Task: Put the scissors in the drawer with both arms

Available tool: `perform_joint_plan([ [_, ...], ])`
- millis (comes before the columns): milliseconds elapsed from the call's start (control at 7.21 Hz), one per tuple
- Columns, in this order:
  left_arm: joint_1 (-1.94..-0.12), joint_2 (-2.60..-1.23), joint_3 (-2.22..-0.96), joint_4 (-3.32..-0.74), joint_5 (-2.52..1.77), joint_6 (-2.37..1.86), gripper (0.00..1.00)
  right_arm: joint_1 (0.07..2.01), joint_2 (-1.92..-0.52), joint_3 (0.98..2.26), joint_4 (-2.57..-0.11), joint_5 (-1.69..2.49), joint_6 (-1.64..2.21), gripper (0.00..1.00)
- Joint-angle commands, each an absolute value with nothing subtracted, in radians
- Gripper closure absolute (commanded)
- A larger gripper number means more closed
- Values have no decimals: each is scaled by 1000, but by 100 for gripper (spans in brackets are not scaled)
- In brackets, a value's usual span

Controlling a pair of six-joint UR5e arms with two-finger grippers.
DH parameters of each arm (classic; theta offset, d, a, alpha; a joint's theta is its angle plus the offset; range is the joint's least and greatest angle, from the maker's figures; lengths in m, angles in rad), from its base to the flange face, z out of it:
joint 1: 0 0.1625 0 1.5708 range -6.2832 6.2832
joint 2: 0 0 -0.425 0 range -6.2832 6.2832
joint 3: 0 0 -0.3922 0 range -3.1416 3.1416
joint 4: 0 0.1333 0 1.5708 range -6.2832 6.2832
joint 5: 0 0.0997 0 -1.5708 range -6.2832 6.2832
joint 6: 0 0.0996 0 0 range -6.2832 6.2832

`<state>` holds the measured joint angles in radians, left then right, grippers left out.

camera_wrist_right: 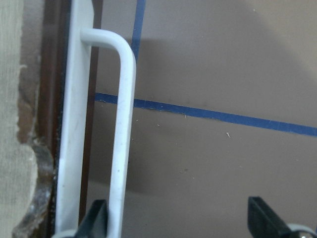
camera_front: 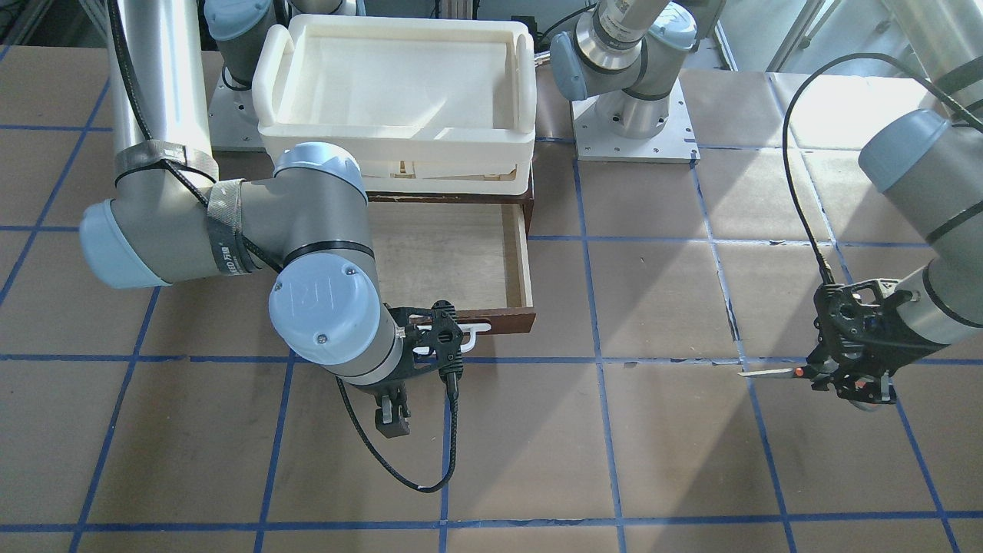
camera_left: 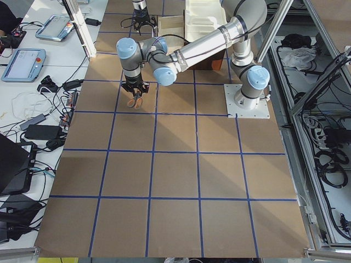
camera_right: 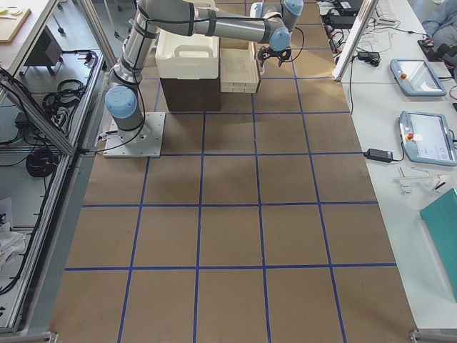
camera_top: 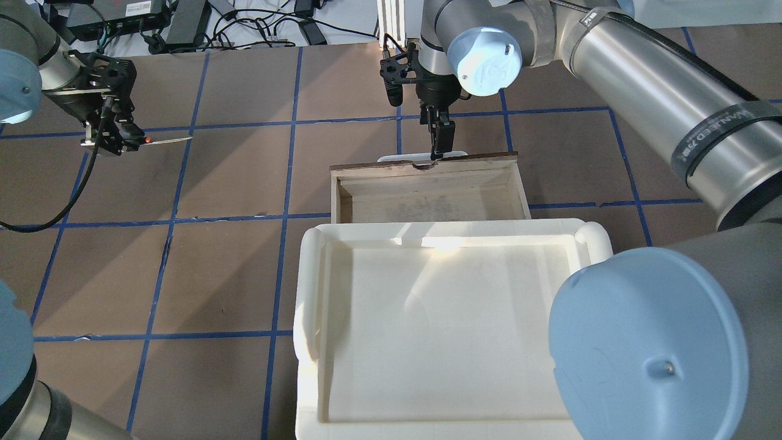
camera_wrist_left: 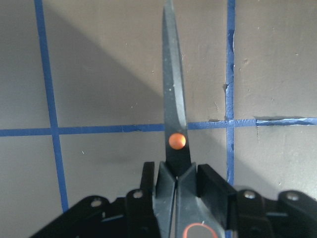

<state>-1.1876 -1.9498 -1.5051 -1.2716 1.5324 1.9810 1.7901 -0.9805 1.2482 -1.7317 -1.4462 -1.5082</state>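
The left hand (camera_front: 848,380) grasps the scissors (camera_wrist_left: 174,114) toward the surface's far edge, well apart from the open drawer (camera_front: 525,261). The right hand (camera_top: 441,143) is released beside its handle (camera_wrist_right: 124,124). On lowering, the long blades would clear the drawer's wall.

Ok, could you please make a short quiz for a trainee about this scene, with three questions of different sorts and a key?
1. Multiple choice: the scissors are A) lying on the table, B) in the white tray, C) held in the left gripper.
2. True or false: the drawer stands open and empty.
3. Fill in: near the open right gripper, the right wrist view shows the drawer's white bar ____.
Key: 1 C; 2 true; 3 handle.
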Motion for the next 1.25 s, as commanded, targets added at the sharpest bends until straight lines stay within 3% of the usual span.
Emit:
perform_joint_plan([
  [0, -1190, -1951, -1506, -1272, 1532, 1980, 100, 1786, -1031, 1244, -1704, -1413, -1485, 0],
  [416, -1215, -1945, -1509, -1279, 1529, 1922, 100, 1677, -1141, 1249, -1684, -1411, -1383, 0],
  [1109, -1495, -1861, -1511, -1328, 1537, 1602, 100, 1605, -1322, 1302, -1603, -1474, -909, 0],
])
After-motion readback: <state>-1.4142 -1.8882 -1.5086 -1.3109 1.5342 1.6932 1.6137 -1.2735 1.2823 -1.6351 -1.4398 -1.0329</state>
